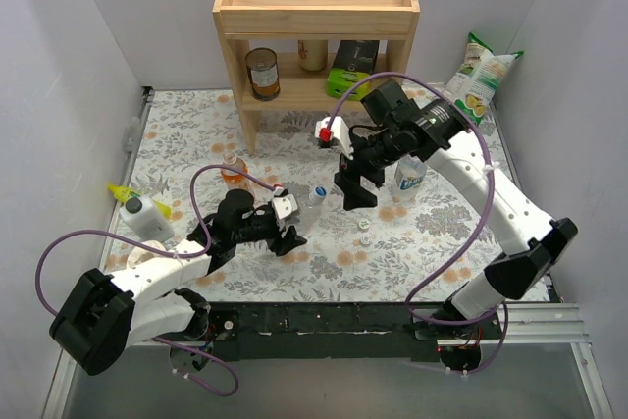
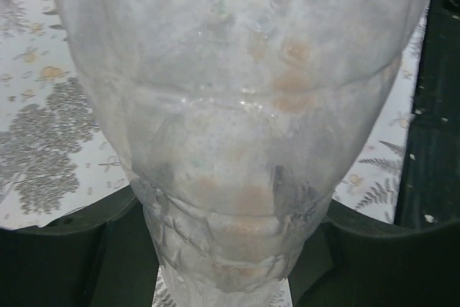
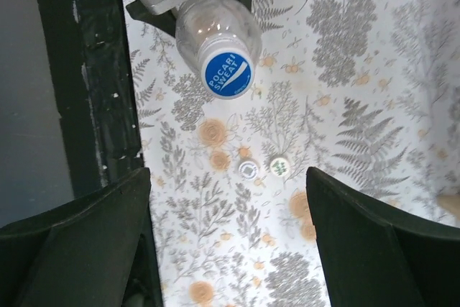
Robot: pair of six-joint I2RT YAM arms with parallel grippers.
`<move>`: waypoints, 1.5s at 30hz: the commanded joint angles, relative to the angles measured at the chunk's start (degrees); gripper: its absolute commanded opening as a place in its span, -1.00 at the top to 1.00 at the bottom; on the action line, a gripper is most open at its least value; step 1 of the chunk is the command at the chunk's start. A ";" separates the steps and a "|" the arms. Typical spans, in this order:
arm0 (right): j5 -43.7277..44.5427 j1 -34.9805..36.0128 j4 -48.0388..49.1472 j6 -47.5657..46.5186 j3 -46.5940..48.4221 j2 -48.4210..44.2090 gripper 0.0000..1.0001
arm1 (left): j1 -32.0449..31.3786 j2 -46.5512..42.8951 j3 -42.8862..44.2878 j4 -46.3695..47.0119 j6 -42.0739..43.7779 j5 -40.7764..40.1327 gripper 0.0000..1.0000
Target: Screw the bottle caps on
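Note:
My left gripper is shut on the plain clear bottle, which stands roughly upright with a blue cap on its neck. In the left wrist view the bottle fills the frame between my dark fingers. My right gripper hangs open and empty just right of the bottle, above the table. In the right wrist view the blue cap reads Pocari Sweat. Two small loose caps lie on the cloth between the open fingers. The orange bottle and the labelled bottle stand apart.
A white bottle with a grey cap lies at the left. A wooden shelf at the back holds a brown tin can, a cream container and a green box. A snack bag leans at the back right wall.

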 commanded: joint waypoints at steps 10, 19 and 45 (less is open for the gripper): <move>-10.77 4.44 16.29 -11.17 -7.96 -4.74 -0.90 | -0.11 0.03 4.00 -2.92 -1.89 12.50 1.00; -11.21 6.21 10.23 -16.19 -7.35 -3.16 -0.87 | 1.11 1.09 4.70 -0.11 -7.43 12.50 1.00; -3.39 6.03 -0.65 -11.08 -10.42 -5.70 -0.56 | 7.44 1.88 5.84 6.05 -14.55 10.66 1.00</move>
